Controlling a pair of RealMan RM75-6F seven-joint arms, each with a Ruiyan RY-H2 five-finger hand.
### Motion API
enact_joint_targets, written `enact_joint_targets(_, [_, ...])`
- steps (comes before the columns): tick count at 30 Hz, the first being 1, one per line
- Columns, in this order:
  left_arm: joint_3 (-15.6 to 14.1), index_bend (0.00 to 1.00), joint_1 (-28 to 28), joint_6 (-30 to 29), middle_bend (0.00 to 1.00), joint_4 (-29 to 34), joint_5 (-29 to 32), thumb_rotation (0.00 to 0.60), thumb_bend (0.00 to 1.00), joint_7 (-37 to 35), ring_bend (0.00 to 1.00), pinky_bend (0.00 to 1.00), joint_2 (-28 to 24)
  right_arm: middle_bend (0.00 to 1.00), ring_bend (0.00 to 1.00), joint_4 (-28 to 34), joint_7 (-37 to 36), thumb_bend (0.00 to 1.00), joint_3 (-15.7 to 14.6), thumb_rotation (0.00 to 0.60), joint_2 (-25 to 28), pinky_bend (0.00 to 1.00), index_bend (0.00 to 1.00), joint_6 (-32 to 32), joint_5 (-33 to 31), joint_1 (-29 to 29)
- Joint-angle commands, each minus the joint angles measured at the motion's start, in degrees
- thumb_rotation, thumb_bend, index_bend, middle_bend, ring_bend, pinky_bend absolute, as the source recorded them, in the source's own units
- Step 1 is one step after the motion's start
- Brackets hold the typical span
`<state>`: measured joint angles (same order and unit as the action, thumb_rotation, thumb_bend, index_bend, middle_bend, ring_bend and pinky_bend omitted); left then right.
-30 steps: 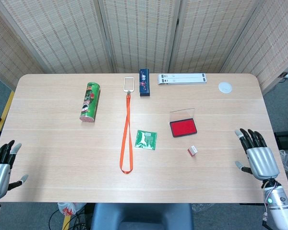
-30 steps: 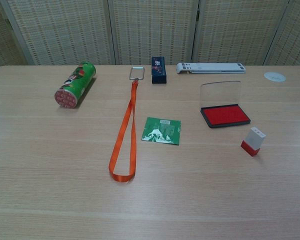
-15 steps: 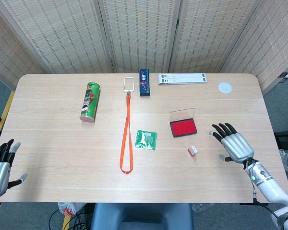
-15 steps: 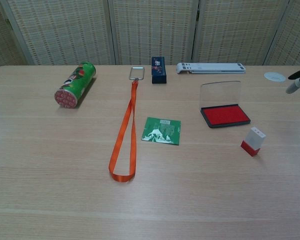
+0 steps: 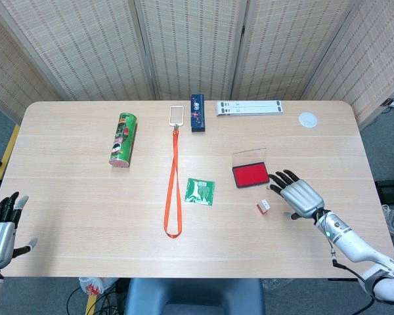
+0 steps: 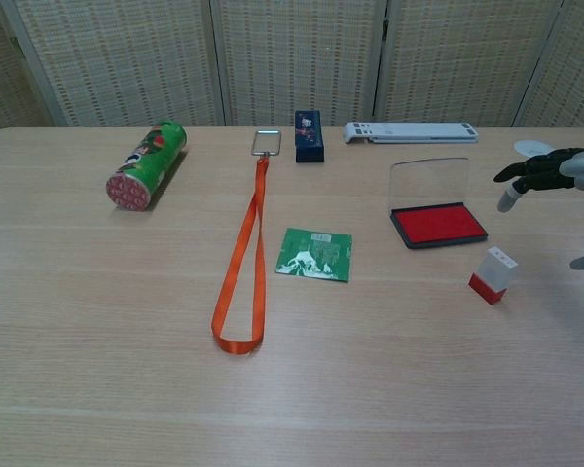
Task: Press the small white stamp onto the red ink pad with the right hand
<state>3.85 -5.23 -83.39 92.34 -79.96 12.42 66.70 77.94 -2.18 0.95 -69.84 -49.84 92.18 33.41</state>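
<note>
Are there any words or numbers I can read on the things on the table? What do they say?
No text here can be read.
Green can: printed label, too blurred to read.
Dark blue box: small picture, any lettering too small.
Green packet: white picture and a tiny label, unreadable.
White stamp, red ink pad, orange lanyard: no writing visible.

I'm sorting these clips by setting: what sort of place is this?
Probably a lab or test room: a wooden table fenced by woven folding screens, with assorted props laid out, like a red ink pad and an orange lanyard.
</note>
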Motion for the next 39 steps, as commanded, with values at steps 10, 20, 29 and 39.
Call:
enact_joint_targets(10, [-0.3, 0.09, 0.3, -0.7, 0.05, 0.3, -0.8, 0.6, 0.2, -0.9, 0.07, 0.27, -0.4, 0.03, 0.0, -4.6, -1.4, 0.21, -0.8, 0.6, -4.8, 0.0, 0.2, 2.1, -0.9, 2.7])
enact_joint_targets(20, [-0.5, 0.09, 0.5, -1.2, 0.05, 0.4, -1.3, 0.6, 0.2, -1.1, 0.07, 0.27, -0.5, 0.03, 0.0, -6.8, -1.6, 0.21, -1.8, 0.6, -7.3, 0.0, 0.25, 2.5, -1.1, 3.7])
enact_joint_targets(29, [-0.7, 0.09, 0.6, -1.5, 0.05, 0.5, -1.8, 0.6, 0.2, -1.5, 0.07, 0.27, -0.7, 0.05, 0.0, -8.8, -1.9, 0.21, -2.1, 0.6, -9.0, 0.0, 0.36, 2.1, -1.3, 4.4])
enact_joint_targets(39, [-1.0, 0.08, 0.9, -2.0, 0.05, 0.4, -2.6, 0.6, 0.2, -2.3, 0.07, 0.27, -0.9, 0.12, 0.0, -10.8, -1.0, 0.22, -2.0, 0.6, -10.9, 0.0, 0.53, 1.4, -1.8, 4.9])
